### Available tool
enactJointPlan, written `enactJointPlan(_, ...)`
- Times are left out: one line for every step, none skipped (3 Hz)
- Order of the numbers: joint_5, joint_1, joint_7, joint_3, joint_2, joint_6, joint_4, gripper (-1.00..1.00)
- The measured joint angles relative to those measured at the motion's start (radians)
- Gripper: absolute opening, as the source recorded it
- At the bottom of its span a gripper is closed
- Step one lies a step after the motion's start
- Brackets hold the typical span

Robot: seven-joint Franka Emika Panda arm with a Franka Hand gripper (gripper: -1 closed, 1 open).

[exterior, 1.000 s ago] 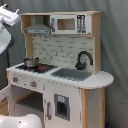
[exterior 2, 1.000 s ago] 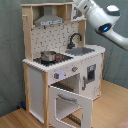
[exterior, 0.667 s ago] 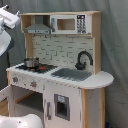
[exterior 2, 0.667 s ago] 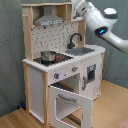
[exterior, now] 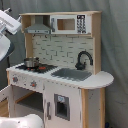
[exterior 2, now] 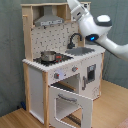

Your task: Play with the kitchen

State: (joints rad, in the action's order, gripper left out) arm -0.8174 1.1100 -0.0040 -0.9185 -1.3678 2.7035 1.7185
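Observation:
The kitchen [exterior: 60, 75] [exterior 2: 55, 70] is a tall white and light-wood toy unit, seen in both exterior views. It has a grey range hood [exterior: 38, 27], a small microwave [exterior: 68, 24], a black faucet [exterior: 84, 59] and a grey sink [exterior: 72, 74]. A small metal pot [exterior: 31, 62] [exterior 2: 48, 55] sits on the hob. The oven door [exterior 2: 70, 102] hangs open toward the front. My white arm [exterior 2: 92, 27] reaches up across the kitchen's top corner in the second exterior view. My gripper [exterior: 9, 21] shows partly at the first exterior view's upper left, held high and touching nothing.
A grey curtain [exterior: 115, 50] hangs behind the kitchen. The floor [exterior 2: 112, 107] is light wood. Part of the robot's white body [exterior: 20, 121] fills the first exterior view's bottom left. The rounded countertop end [exterior: 102, 79] juts out beside the sink.
The arm has swung slightly downward. In the second exterior view its end has moved slightly left, still out past the top edge. The kitchen and pot have not moved.

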Motion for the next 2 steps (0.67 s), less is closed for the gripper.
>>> enactJointPlan(0.001,0.015,0.08,-0.027,-0.031,-0.094,-0.002,1.0)
enactJointPlan(0.002,0.02,0.146,-0.05,-0.048,-0.192,-0.006,1.0)
